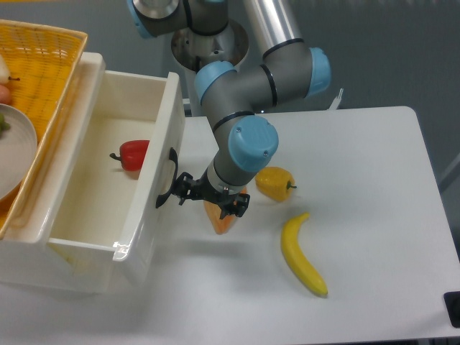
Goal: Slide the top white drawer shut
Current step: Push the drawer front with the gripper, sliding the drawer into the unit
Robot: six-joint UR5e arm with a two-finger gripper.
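- The top white drawer (115,183) is standing pulled out from the cabinet at the left of the table (374,215), its front panel facing right.
- 1 red bell pepper (132,154) is lying inside the drawer, near the front panel.
- A yellow wicker basket (39,79) is sitting on the cabinet top behind the drawer, holding a white plate (13,147); the other pieces at its left edge are too cropped to name.
- No brand, label or writing is showing anywhere.
- The arm (251,86) is bending down from the base behind the table, with the wrist dropping low just right of the drawer front.
- The pincer (180,195) is pointing left at the drawer's curved black handle (168,180) and appears to be touching it; its fingers are apart.
- An orange wedge (219,218) is lying just under the wrist, right of the drawer.
- A yellow bell pepper (274,183) is lying further right of the drawer.
- A banana (302,257) is lying in front of the yellow pepper.
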